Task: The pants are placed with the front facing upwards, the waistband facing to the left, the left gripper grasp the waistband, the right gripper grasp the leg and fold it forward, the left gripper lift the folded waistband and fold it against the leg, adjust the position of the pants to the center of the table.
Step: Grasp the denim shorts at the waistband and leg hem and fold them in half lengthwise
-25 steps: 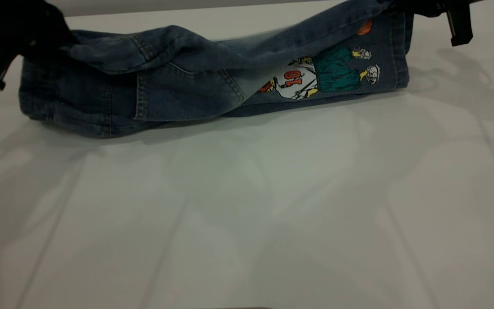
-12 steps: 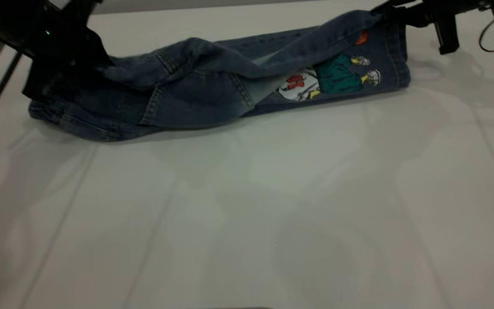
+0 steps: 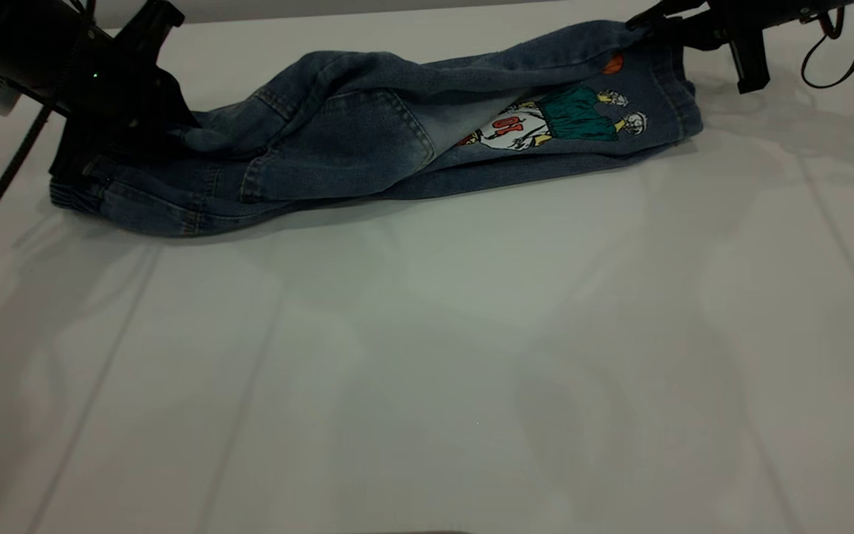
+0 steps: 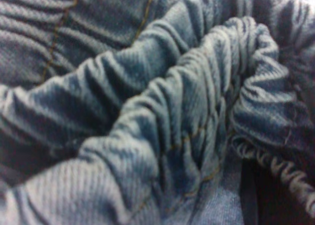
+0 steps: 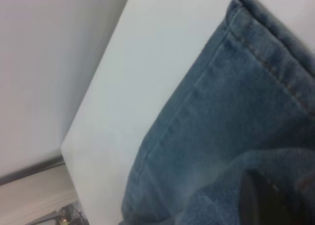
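1. Already the pants lie folded lengthwise along the far edge of the surface, with one leg laid over the other and the cartoon print showing at the right end.
2. At the far left, the left hand is pressed into the waistband; its wrist view is filled with ruched denim, so it appears clamped on that band, though the fingers themselves are hidden.
3. At the far right, the right hand meets the leg hem, which looks slightly raised there; it seems closed on the cloth.
4. Judged from this, the forward fold is nearly finished but not released, since both hands hold their ends.
5. Left to do: let the leg go, lift the waistband across to the leg, then bring the bundle to the centre, as it now sits well toward the far side.
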`<move>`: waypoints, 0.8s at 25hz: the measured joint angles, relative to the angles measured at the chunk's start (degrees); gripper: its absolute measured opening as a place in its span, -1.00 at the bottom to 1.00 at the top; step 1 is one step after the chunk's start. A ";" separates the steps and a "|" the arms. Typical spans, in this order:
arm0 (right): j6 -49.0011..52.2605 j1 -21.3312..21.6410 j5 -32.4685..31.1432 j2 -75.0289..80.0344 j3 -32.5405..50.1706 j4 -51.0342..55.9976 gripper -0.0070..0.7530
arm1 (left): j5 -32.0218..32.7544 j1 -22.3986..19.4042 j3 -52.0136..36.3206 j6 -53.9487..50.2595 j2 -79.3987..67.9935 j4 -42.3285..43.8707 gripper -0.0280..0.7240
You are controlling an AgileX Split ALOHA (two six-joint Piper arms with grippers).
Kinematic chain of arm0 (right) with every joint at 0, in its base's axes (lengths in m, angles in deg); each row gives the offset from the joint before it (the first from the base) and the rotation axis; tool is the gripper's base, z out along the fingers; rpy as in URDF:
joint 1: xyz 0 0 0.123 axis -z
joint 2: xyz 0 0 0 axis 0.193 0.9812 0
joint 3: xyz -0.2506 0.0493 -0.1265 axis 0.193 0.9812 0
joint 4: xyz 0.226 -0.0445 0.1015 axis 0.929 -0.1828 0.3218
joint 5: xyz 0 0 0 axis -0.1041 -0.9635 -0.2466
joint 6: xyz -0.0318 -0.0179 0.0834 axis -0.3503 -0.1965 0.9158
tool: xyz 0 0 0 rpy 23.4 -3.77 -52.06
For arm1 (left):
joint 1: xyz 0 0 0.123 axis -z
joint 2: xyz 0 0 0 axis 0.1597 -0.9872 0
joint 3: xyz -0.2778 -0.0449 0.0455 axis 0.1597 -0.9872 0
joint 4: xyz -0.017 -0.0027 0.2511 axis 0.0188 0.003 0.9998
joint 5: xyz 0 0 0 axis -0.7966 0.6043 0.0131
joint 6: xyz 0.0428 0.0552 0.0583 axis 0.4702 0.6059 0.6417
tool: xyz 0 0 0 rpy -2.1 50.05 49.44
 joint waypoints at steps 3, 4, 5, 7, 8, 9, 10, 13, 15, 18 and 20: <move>0.00 0.00 0.00 0.00 -0.12 -0.14 -0.67 | 0.64 -0.88 0.00 2.11 -0.02 0.00 -0.59; 0.05 0.00 0.00 0.00 -0.19 -0.14 -0.59 | 1.00 -1.16 0.00 3.04 -0.02 0.00 -0.54; -0.01 0.00 0.05 0.00 -0.18 -0.02 -0.49 | 1.23 -1.46 0.00 3.74 -0.02 0.00 -0.47; -0.80 0.00 0.05 0.00 -0.18 0.80 -0.25 | 1.81 -2.25 0.00 5.10 -0.02 0.00 -0.29; -1.63 0.00 -0.14 0.00 -0.18 1.47 -0.16 | 1.90 -2.50 0.00 5.80 -0.02 0.00 -0.17; -2.72 0.00 -0.66 0.00 -0.18 2.51 -0.05 | 1.90 -2.67 0.00 6.62 -0.02 0.00 -0.08; -3.79 0.00 -1.45 0.00 -0.18 3.51 0.05 | 1.90 -2.80 0.00 7.58 -0.02 0.00 0.03; -5.95 0.00 -4.17 0.00 -0.37 6.47 0.23 | 2.18 -2.94 0.04 11.21 -0.02 0.00 0.22; -6.73 0.00 -5.68 0.00 -0.55 7.60 0.27 | 3.51 -3.26 0.39 14.80 -0.02 0.00 0.25; -7.29 0.00 -6.85 0.00 -0.55 7.12 0.29 | 5.56 -3.59 2.32 20.02 -0.02 0.00 0.25; -7.64 0.00 -7.51 0.00 -0.55 6.13 0.29 | 5.92 -3.80 3.54 20.91 0.10 -0.74 0.25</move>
